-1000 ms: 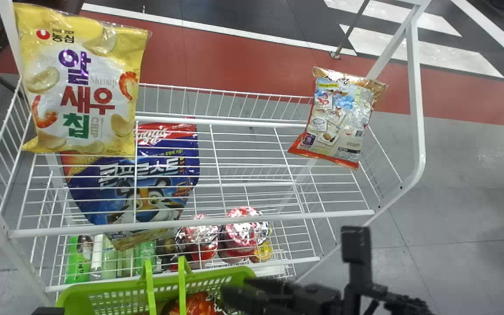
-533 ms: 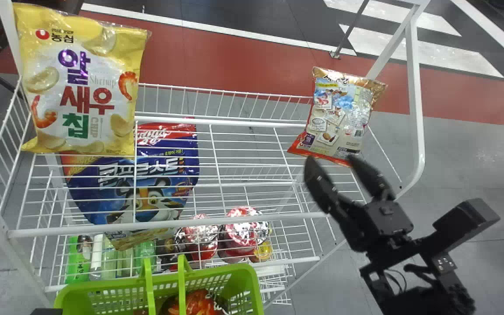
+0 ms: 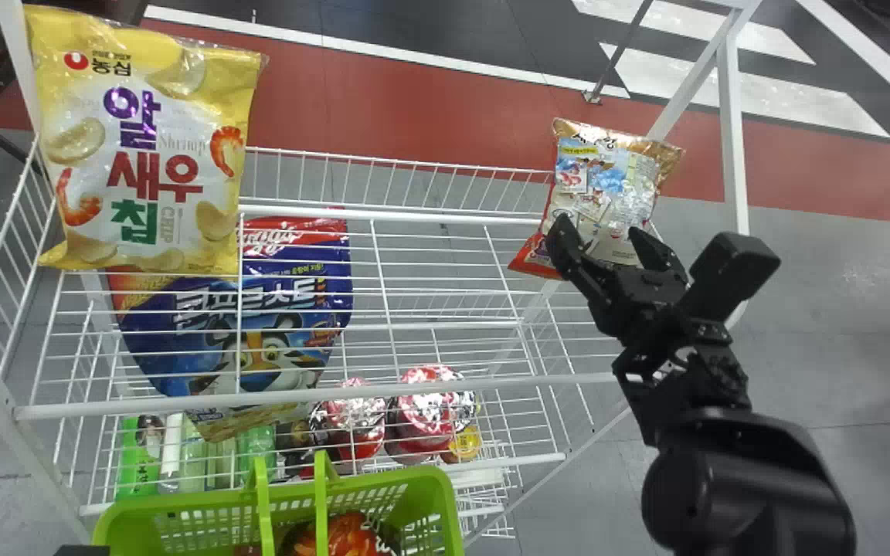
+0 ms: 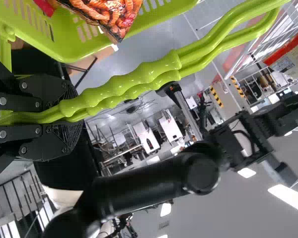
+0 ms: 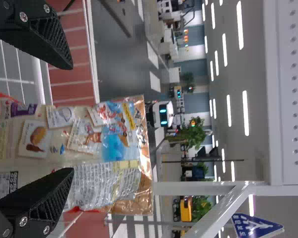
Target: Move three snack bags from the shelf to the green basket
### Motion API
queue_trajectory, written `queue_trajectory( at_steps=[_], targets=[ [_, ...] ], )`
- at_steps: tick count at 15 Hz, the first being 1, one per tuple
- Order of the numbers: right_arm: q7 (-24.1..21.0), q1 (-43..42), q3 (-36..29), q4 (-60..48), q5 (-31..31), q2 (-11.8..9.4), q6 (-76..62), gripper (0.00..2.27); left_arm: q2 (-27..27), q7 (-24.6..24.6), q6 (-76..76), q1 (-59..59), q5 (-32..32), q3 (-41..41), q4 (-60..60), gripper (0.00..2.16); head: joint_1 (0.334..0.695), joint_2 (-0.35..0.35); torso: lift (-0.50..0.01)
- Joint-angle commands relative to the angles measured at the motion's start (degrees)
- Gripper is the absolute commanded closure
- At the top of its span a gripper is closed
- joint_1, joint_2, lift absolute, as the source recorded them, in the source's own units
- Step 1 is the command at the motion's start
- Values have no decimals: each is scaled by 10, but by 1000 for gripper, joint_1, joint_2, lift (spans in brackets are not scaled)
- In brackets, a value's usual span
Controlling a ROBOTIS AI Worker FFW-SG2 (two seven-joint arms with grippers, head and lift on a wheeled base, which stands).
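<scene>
My right gripper [image 3: 599, 235] stands open in front of the orange-and-white snack bag [image 3: 607, 185] at the shelf's right end. In the right wrist view the parted fingers of my right gripper [image 5: 69, 121] face the upright snack bag [image 5: 84, 148]. A yellow snack bag [image 3: 144, 147] stands at the shelf's left end. The green basket [image 3: 205, 513] sits at the bottom, an orange snack bag [image 3: 344, 534] inside. In the left wrist view my left gripper [image 4: 64, 116] is shut on the handles of the green basket [image 4: 164, 10].
The white wire shelf [image 3: 337, 395] has a front rail and a right post [image 3: 737, 154] near the right arm. On the lower level are a blue cereal bag [image 3: 236, 332], red-topped containers [image 3: 426, 409] and green bottles [image 3: 136, 455].
My right gripper has risen from beside the basket, swung right and moved up to the right-hand snack bag; it opened into view on the way. The bags on the shelf have kept their places.
</scene>
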Motion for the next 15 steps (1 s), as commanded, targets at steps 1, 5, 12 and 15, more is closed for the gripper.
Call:
queue_trajectory(
  at_steps=[1,5,12,15],
  targets=[
    [-12,-38,-11,24,16,-1,37,80,1,0,0,-1,0,0,-1,1571,695,-350,-48],
    [15,-52,-16,42,32,-4,83,1187,3,-1,2,-3,1,-1,0,1571,695,-350,-48],
    [72,-23,-21,-12,29,-5,97,2216,0,0,2,0,0,0,-2,1571,695,-350,-48],
    [107,42,-22,-132,5,-2,169,2216,0,0,0,0,-1,0,-2,1571,695,-350,-48]
  ],
)
